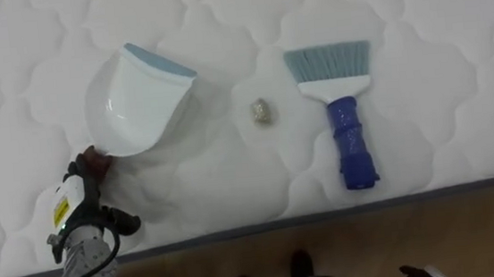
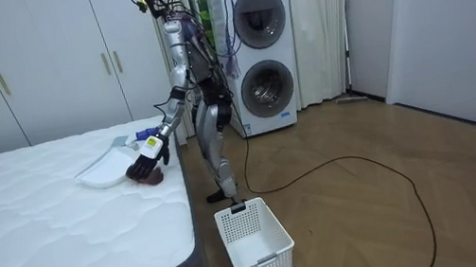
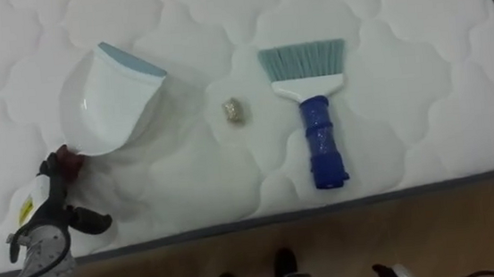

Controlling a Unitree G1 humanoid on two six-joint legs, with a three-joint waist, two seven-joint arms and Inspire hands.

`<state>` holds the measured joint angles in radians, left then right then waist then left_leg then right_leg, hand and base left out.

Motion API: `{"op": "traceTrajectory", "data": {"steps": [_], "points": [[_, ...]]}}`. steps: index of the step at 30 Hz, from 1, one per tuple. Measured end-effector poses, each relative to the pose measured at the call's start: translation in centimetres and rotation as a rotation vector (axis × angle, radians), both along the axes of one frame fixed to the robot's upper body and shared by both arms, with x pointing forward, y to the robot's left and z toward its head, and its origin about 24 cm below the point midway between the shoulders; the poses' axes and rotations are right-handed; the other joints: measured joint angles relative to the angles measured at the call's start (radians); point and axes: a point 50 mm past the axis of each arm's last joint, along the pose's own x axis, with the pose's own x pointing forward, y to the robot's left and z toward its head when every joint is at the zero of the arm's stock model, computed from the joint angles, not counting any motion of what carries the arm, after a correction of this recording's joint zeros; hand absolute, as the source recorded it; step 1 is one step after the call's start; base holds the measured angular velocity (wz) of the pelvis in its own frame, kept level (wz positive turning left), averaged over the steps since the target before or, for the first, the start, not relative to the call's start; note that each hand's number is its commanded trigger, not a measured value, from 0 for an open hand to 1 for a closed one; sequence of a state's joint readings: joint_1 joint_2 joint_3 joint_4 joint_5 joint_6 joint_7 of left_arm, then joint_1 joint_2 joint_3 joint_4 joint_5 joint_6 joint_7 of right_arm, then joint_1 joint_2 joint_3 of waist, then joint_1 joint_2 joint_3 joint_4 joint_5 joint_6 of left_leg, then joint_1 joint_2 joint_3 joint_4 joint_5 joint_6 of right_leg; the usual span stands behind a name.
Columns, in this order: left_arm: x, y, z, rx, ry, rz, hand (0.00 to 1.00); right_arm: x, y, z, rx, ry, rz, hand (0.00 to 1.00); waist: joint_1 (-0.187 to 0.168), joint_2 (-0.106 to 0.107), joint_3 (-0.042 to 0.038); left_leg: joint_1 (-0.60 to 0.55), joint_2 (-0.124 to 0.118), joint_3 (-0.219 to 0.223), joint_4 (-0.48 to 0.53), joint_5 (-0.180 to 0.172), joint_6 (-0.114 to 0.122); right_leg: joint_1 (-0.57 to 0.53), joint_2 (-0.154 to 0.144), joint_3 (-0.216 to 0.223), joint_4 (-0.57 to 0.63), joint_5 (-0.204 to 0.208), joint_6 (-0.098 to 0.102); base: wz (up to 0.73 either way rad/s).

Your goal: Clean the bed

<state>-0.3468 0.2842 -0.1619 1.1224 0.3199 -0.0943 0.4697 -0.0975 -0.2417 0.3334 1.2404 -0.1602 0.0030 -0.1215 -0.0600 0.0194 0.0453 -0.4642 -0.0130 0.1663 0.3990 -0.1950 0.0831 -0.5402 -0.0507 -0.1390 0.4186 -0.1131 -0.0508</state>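
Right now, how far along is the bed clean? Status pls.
Done: nothing yet. The crumpled scrap lies on the mattress, between the dustpan and the brush. In hand: the left hand is at the dustpan's handle end, but a grip can't be confirmed. Left: take up the untouched brush, sweep the scrap into the pan, then likely tip it into the white basket on the floor.
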Motion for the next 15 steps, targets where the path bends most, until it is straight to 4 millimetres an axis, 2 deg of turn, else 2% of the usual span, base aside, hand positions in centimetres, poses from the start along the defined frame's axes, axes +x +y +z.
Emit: {"op": "traceTrajectory", "data": {"steps": [15], "points": [[0.17, 0.21, 0.46, 0.037, -0.057, 0.036, 0.00, 0.11, -0.11, 0.09, -0.023, -0.019, -0.007, 0.00, -0.006, 0.000, 0.0001, 0.001, 0.000, 0.004, 0.008, -0.001, 0.001, -0.001, -0.002, 0.002, 0.012, -0.002, 0.000, 0.00]]}}
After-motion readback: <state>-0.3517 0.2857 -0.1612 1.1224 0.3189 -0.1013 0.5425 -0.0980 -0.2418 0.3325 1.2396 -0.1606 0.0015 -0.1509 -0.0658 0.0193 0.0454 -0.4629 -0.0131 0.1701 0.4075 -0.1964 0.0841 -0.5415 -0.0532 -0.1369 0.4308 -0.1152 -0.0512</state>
